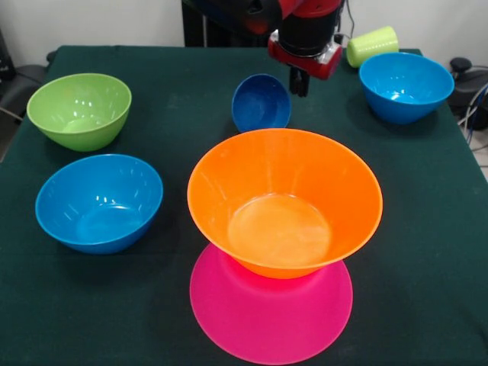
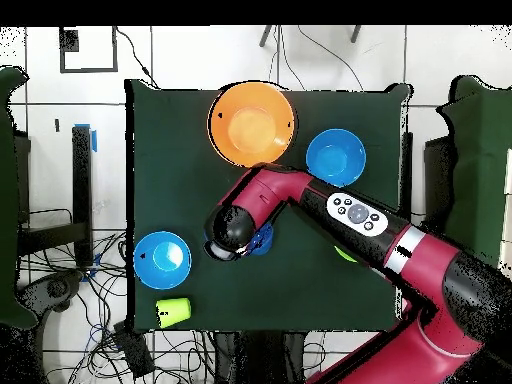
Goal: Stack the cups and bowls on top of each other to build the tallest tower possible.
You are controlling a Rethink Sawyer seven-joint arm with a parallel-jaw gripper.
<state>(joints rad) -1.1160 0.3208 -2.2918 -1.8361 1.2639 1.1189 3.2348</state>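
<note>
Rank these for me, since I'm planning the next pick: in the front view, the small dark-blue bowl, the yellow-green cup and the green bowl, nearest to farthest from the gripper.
1. The small dark-blue bowl, tilted on its side just left of the gripper.
2. The yellow-green cup, lying to its right at the table's back edge.
3. The green bowl, far across at the left.

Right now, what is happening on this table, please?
A red robot arm holds its gripper beside the small dark-blue bowl, which stands tilted on its edge. In front, the big orange bowl sits upright on the upturned pink bowl. Two blue bowls, a green bowl and a yellow-green cup wait unstacked.
</note>
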